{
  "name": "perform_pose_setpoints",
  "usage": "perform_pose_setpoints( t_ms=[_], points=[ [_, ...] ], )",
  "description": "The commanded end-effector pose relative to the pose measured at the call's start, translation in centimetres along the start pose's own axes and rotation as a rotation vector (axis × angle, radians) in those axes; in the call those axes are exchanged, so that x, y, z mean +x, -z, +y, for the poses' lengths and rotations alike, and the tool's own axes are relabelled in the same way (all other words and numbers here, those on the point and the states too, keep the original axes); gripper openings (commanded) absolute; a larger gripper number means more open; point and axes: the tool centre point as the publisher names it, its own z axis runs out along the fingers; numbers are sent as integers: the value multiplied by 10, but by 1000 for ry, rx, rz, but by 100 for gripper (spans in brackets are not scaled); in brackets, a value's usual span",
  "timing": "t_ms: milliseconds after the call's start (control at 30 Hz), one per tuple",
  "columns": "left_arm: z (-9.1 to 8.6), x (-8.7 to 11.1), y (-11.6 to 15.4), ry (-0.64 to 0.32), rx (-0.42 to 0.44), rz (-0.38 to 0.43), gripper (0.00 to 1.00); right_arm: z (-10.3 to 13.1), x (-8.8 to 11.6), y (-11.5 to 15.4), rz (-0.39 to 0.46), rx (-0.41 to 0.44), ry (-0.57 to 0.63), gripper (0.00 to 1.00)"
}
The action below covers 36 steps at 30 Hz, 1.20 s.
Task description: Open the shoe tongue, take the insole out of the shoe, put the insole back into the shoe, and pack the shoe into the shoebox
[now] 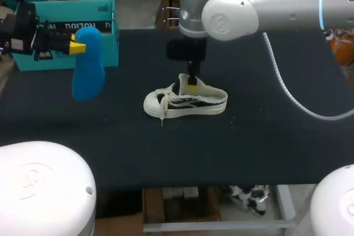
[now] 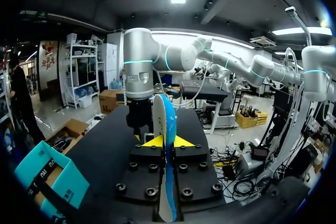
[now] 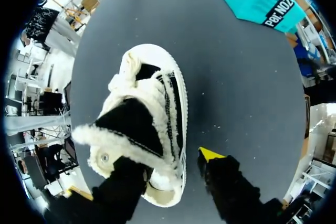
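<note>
The shoe (image 1: 185, 103) sat upright on its sole at the middle of the black table (image 1: 276, 153). Its toe pointed to 9 o'clock and its heel to 3 o'clock, and white laces (image 1: 166, 100) lay loose over the front. The right gripper (image 1: 191, 85) came down from 12 o'clock onto the middle of the shoe. Its fingers stood apart: in the right wrist view one reached into the fleece-lined opening with its tip hidden. The other finger (image 3: 210, 156) hung outside the shoe's wall, and a sliver of table showed between its yellow tip and the sole.

Farther back, at about 10 o'clock from the shoe, the left gripper (image 1: 77, 47) was clamped on the blue insole (image 1: 88, 73). It held the insole above the table, well apart from the shoe, its long end hanging toward 6 o'clock. In the left wrist view the insole stood on edge between the yellow tips.

Beyond it, at the table's far edge, the teal shoebox (image 1: 102, 42) lay behind the left gripper.
</note>
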Motion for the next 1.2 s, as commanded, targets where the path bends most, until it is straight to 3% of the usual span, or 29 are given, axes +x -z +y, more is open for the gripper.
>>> perform_pose_setpoints(
  t_ms=[33, 433, 833, 1200],
  points=[
    [2, -2, 2, 3, 4, 3, 0, 5, 1, 1, -7, 54, -9, 0],
    [7, -14, -2, 10, 21, 56, 0, 2, 9, 9, -6, 74, -130, 0],
    [2, -59, -35, 32, 104, 253, 0, -18, 42, 29, 30, -39, -478, 0],
    [-4, -79, -82, 75, 194, 418, 0, -23, 73, 33, 54, -172, -762, 0]
  ],
)
